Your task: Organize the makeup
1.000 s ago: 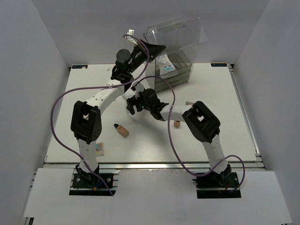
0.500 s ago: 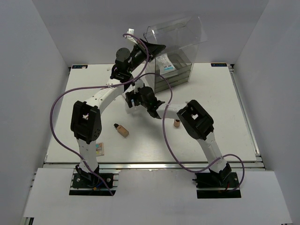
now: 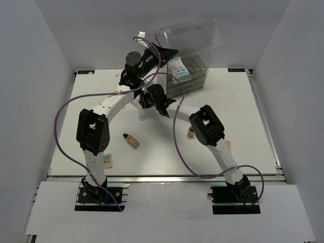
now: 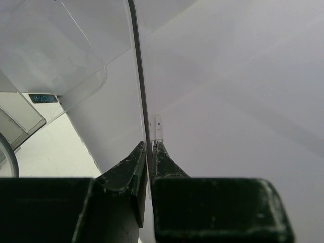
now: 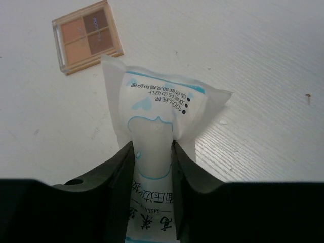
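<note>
On the table lies a white soft packet (image 5: 158,109) with blue print, and my right gripper (image 5: 153,148) is shut on its near end, pinching it in. In the top view that right gripper (image 3: 146,103) sits just left of the clear acrylic box (image 3: 188,80). My left gripper (image 4: 150,148) is shut on the edge of the box's clear lid (image 4: 139,76) and holds it raised; from above the left gripper (image 3: 163,51) is at the box's upper left. Another white packet (image 3: 178,69) lies inside the box. A brown four-pan palette (image 5: 87,36) lies just beyond the gripped packet.
Two tiny tan bottles lie on the table, one (image 3: 131,140) near the left arm and one (image 3: 191,133) beside the right arm. A small flat palette (image 3: 107,161) lies by the left arm's base. Purple cables loop over both arms.
My right arm has reached farther back and left, and its jaws have gone from wide open to pinching the white packet. The left gripper still holds the lid in the same place.
</note>
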Tool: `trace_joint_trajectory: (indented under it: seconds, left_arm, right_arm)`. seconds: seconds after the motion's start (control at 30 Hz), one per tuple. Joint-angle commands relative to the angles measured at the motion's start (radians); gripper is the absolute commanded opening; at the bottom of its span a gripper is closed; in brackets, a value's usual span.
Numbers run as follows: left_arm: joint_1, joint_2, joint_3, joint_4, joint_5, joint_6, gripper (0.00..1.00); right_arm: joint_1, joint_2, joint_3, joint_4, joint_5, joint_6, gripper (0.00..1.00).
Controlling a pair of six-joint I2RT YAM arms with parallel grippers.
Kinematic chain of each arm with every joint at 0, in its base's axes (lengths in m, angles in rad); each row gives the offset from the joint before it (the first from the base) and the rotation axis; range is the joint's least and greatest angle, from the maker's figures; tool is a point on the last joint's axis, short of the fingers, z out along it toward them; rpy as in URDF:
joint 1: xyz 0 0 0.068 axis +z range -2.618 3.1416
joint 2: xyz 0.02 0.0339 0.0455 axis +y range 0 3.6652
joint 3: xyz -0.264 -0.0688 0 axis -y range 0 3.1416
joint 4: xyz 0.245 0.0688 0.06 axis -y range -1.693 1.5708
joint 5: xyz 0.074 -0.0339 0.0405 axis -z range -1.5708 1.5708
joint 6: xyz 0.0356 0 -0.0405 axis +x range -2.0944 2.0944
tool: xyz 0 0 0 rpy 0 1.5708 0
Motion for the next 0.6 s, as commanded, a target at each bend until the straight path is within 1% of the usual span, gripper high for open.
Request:
trace_joint_trajectory:
  seconds: [0.0, 0.07, 0.1, 0.13, 0.17, 0.2, 0.27, 0.33, 0.37, 0.4, 0.43, 0.47, 0.5, 0.53, 0.57]
  left_arm:
    - [0.006, -0.059, 0.043, 0.057, -0.033, 0.034, 0.05]
    - [0.006, -0.059, 0.042, 0.063, -0.03, 0.032, 0.05]
    - [0.008, -0.061, 0.042, 0.065, -0.028, 0.031, 0.06]
    - [0.008, -0.061, 0.037, 0.07, -0.028, 0.031, 0.06]
    - [0.006, -0.062, 0.036, 0.071, -0.028, 0.031, 0.05]
    - [0.006, -0.062, 0.033, 0.074, -0.027, 0.031, 0.06]
    - [0.006, -0.065, 0.025, 0.083, -0.028, 0.029, 0.06]
    - [0.006, -0.073, 0.014, 0.091, -0.028, 0.028, 0.05]
    - [0.006, -0.074, 0.01, 0.093, -0.028, 0.028, 0.05]
    - [0.006, -0.078, 0.005, 0.094, -0.028, 0.029, 0.05]
    - [0.008, -0.081, 0.002, 0.099, -0.027, 0.029, 0.05]
    - [0.006, -0.085, -0.009, 0.103, -0.028, 0.031, 0.05]
    - [0.006, -0.087, -0.012, 0.109, -0.028, 0.031, 0.05]
    - [0.008, -0.09, -0.015, 0.112, -0.028, 0.032, 0.05]
    - [0.008, -0.094, -0.024, 0.116, -0.028, 0.032, 0.05]
  right_arm:
    - [-0.007, -0.013, 0.036, -0.115, -0.088, 0.001, 0.34]
    - [-0.01, -0.013, 0.039, -0.16, -0.154, -0.016, 0.25]
    - [-0.013, -0.013, 0.039, -0.18, -0.179, -0.02, 0.23]
    - [-0.014, -0.016, 0.039, -0.213, -0.218, -0.028, 0.16]
    - [-0.014, -0.016, 0.039, -0.23, -0.235, -0.04, 0.11]
    - [-0.015, -0.019, 0.036, -0.244, -0.263, -0.046, 0.01]
    - [-0.018, -0.029, 0.021, -0.279, -0.3, -0.081, 0.0]
    - [-0.023, -0.064, -0.014, -0.309, -0.376, -0.106, 0.0]
    - [-0.024, -0.085, -0.043, -0.3, -0.401, -0.118, 0.0]
    - [-0.023, -0.12, -0.089, -0.277, -0.45, -0.175, 0.0]
    - [-0.023, -0.206, -0.149, -0.219, -0.478, -0.199, 0.0]
    - [-0.023, -0.252, -0.274, -0.135, -0.504, -0.233, 0.0]
    - [-0.024, -0.345, -0.333, -0.1, -0.551, -0.306, 0.0]
    - [-0.023, -0.392, -0.386, -0.068, -0.582, -0.339, 0.0]
    - [-0.024, -0.432, -0.475, -0.048, -0.604, -0.377, 0.0]
